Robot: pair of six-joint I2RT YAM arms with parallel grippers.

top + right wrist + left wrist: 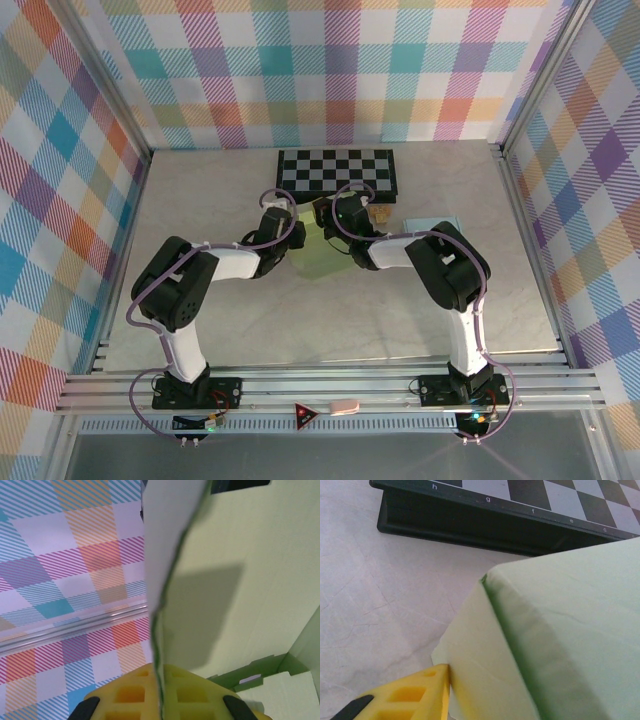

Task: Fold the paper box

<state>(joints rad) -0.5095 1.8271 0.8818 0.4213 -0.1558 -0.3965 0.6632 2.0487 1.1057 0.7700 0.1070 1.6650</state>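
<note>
Paper box (318, 262), pale green, half-formed, at middle of table (300, 330), just before chessboard (337, 172), between both arms. Right fingers (130, 695) clenched on thin upright wall of box — likely to hold panel erect for fold. Left fingers (415, 700): one touches box's lower side, probably bracing it — grasping or released, cannot tell.

Pale green paper box (318, 265), apparently partly folded, one flap raised, lies mid-table (200, 330).
</note>
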